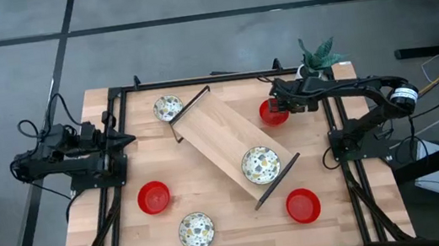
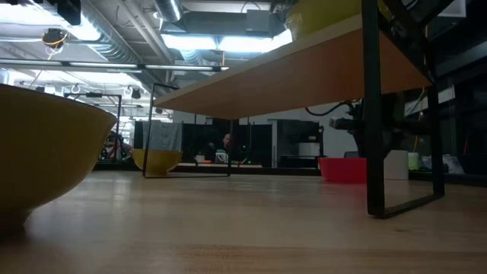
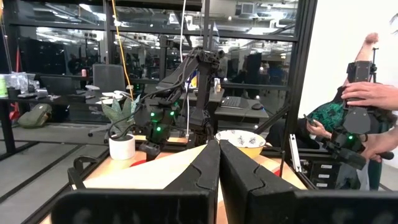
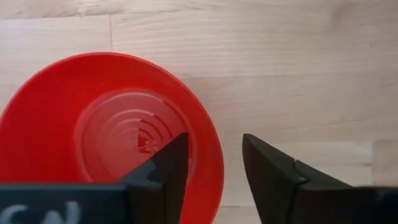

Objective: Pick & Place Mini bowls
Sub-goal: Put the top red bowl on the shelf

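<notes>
Straddling the rim of a glossy red round mini bowl (image 4: 106,134) that sits mouth-up and empty just beside the raised wooden shelf's (image 1: 221,135) far-right side, the right gripper (image 4: 214,165) stands open; one speckled white-and-yellow bowl (image 1: 260,165) sits on that shelf; left gripper (image 3: 219,163) closed, empty.

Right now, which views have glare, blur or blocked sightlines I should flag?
Low view: the near yellow bowl looms soft, the shelf is backlit by ceiling lights. Left wrist view: its shut left gripper blocks the table. Right wrist view: sharp on the red bowl.
</notes>
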